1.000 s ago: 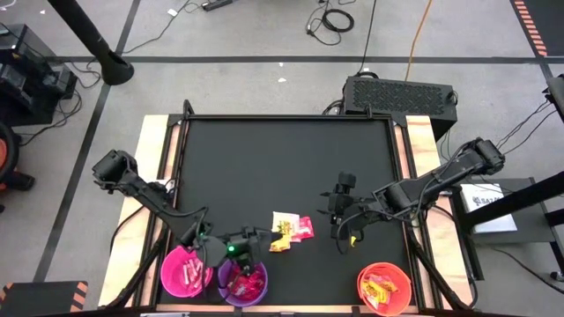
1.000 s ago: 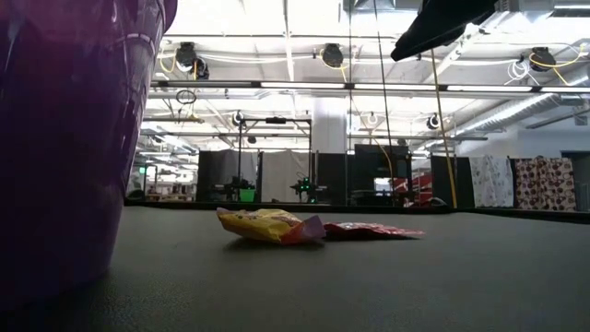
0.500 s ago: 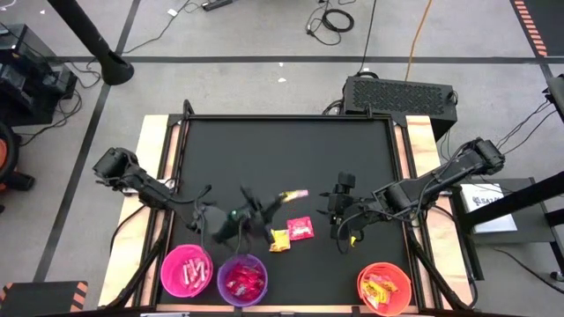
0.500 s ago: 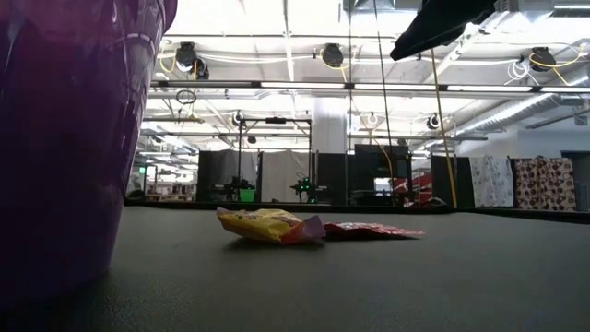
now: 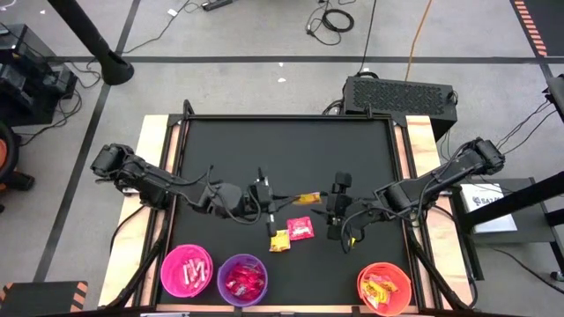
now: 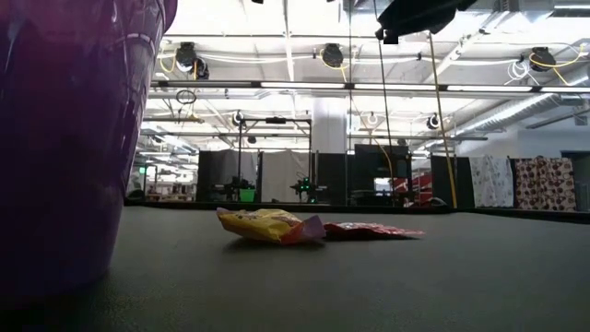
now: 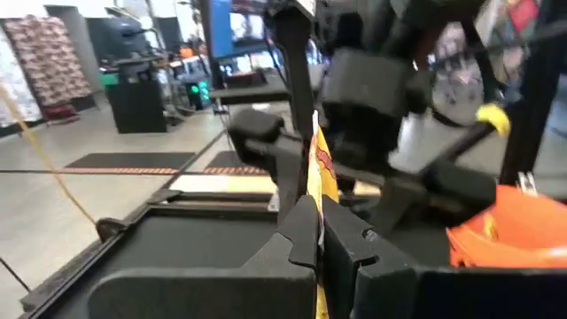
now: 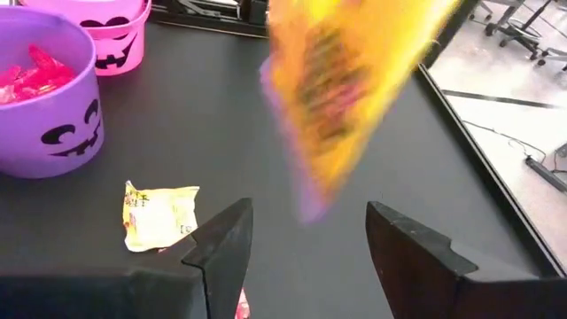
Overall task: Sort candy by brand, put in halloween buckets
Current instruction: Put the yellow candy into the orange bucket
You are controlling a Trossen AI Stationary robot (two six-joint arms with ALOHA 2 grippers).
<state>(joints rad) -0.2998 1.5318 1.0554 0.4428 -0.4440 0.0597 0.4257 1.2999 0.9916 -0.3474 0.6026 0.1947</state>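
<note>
My left gripper (image 5: 284,200) (image 7: 317,226) hovers over the table's middle, shut on a yellow candy packet (image 5: 307,198) (image 8: 341,89). My right gripper (image 5: 328,211) (image 8: 306,244) faces it from the right, open, with the packet just ahead of its fingers and not touching them. A yellow packet (image 5: 279,240) (image 8: 159,213) and a red packet (image 5: 300,228) lie flat on the mat. The pink bucket (image 5: 187,270), purple bucket (image 5: 242,279) and orange bucket (image 5: 385,288) stand along the near edge with candy inside. My left gripper pinches the yellow packet by one end (image 7: 316,177) between its two fingers. The fingers are level and come from the table's left. The packet is lifted clear of the table, stands on edge and sticks out toward my right gripper.
The black mat (image 5: 291,150) is bare on its far half. A raised frame (image 5: 181,132) runs round it. In the low view the purple bucket (image 6: 55,138) fills the left, and the two lying packets (image 6: 277,225) sit mid-table.
My left gripper has swung from above the purple bucket toward the far edge and the right, to the table's middle, facing my right gripper. The pale yellow packet that lay at the far side of the small pile is gone from there; a yellow packet is now in the gripper.
</note>
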